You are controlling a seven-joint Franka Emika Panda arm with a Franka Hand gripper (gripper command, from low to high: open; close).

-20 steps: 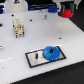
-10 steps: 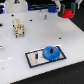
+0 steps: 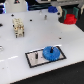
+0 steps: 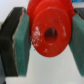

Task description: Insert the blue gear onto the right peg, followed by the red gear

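Note:
The blue gear [image 3: 50, 52] lies flat on the right part of the black-framed pale plate [image 3: 34, 60], near the table's front. The right peg's dark tip shows through the blue gear's centre hole. A thin dark pin [image 3: 36, 54] stands on the plate's left part. The red gear [image 3: 70, 19] is at the far right of the exterior view, away from the plate, with a dark arm part just above it. In the wrist view the red gear [image 4: 50, 31] fills the space between the fingers [image 4: 21, 42], and my gripper [image 4: 50, 44] is shut on it.
A pale blocky fixture [image 3: 18, 27] stands on the white table [image 3: 20, 47] at the exterior view's left. A blue object [image 3: 52, 8] sits at the back edge. Dark clutter lines the far side behind the table.

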